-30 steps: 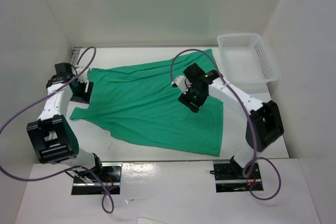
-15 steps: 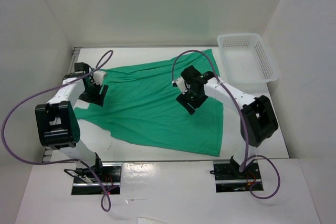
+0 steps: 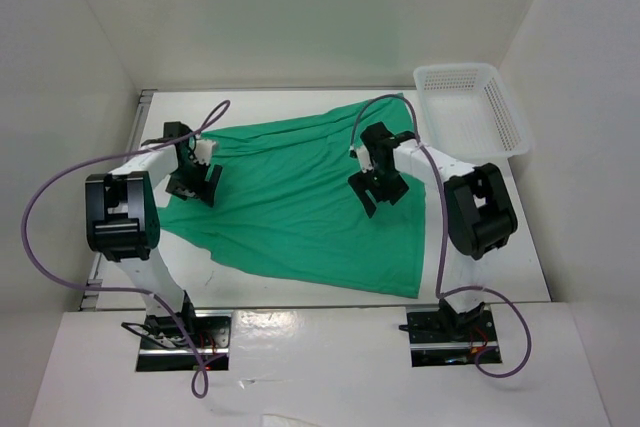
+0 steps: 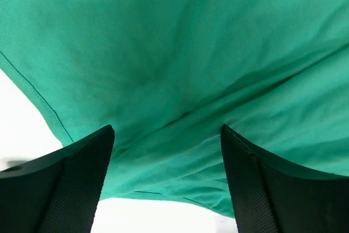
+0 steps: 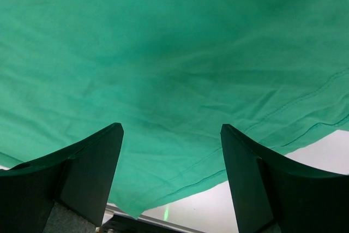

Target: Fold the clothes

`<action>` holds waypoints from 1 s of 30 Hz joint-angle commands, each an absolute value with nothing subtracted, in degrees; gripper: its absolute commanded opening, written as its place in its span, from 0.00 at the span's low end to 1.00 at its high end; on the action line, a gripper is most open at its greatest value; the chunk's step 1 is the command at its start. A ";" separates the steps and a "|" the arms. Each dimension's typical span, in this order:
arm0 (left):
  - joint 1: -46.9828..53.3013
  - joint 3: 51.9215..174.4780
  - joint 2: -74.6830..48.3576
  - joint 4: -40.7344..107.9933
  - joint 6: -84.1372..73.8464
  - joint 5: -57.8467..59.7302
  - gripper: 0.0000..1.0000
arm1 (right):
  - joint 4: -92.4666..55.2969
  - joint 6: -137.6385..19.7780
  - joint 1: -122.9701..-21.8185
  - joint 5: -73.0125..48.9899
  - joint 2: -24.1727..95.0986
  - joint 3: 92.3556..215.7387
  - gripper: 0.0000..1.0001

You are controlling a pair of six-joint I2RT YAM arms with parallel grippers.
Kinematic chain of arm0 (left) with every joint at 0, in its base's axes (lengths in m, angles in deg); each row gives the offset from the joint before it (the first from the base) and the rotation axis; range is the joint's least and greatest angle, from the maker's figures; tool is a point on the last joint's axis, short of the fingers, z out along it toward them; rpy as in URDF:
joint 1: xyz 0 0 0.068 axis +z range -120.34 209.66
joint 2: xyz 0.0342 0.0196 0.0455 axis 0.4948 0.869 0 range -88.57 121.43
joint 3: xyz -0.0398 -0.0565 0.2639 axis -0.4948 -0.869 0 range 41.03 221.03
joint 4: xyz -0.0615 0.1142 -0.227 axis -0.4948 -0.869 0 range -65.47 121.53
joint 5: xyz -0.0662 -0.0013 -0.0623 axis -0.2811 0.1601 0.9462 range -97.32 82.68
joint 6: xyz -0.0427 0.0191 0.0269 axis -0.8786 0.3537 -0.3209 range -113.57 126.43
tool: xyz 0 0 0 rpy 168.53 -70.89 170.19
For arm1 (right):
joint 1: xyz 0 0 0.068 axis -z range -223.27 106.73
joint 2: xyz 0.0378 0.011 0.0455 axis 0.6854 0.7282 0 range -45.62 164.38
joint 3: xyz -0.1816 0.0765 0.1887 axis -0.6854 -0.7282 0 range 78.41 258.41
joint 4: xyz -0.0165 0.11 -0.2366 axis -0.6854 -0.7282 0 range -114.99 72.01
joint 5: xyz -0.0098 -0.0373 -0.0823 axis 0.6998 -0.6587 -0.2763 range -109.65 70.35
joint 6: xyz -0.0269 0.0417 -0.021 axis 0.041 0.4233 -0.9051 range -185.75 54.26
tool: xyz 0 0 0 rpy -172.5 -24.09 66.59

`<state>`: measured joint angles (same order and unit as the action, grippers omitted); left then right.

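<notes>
The clothes, one emerald-green T-shirt (image 3: 290, 209), lie spread but creased across the white table (image 3: 300, 102). My left gripper (image 3: 195, 185) hovers over the shirt's left part, close to its edge. In the left wrist view that gripper (image 4: 167, 132) stands open, with wrinkled green fabric (image 4: 180, 53) below and nothing between the fingers. My right gripper (image 3: 380, 190) hangs over the shirt's right part. In the right wrist view it (image 5: 172, 129) is open too, above a hemmed edge of the shirt (image 5: 163, 53), gripping nothing.
A white mesh basket (image 3: 470, 112) stands at the back right corner, just beyond the shirt's far right tip. White walls close in the table on the left, back and right. Purple cables loop over both arms.
My left gripper has swung right, from the table's left edge to above the shirt's left part. The right gripper has shifted slightly right and spread its jaws wider.
</notes>
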<state>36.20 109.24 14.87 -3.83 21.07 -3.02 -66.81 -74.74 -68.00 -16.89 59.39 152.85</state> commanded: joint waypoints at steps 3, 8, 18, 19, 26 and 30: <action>35.46 111.61 16.55 -2.49 18.21 -4.50 0.88 | -63.69 -71.81 -63.84 -15.61 60.73 152.77 0.82; 34.41 113.36 19.62 -1.96 17.07 -5.65 0.89 | -63.17 -71.28 -59.97 -15.09 63.53 153.91 0.83; 34.40 116.35 22.78 -0.82 14.61 -6.17 0.90 | -62.11 -70.75 -58.91 -19.03 69.95 158.21 0.87; 34.40 116.35 23.40 -0.21 14.61 -6.18 0.90 | -62.11 -70.75 -58.91 -19.04 69.96 158.74 0.87; 34.40 122.06 26.04 -0.20 13.56 -6.70 0.91 | -61.58 -69.70 -56.63 -22.73 73.65 166.29 0.89; 34.40 126.10 28.41 -0.82 13.03 -6.70 0.91 | -61.58 -69.70 -55.05 -23.96 76.63 171.04 0.89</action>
<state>34.67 123.18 26.45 -2.65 14.73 -5.60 -65.04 -70.08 -56.35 -21.00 74.50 167.51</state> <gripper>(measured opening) 0.913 0.890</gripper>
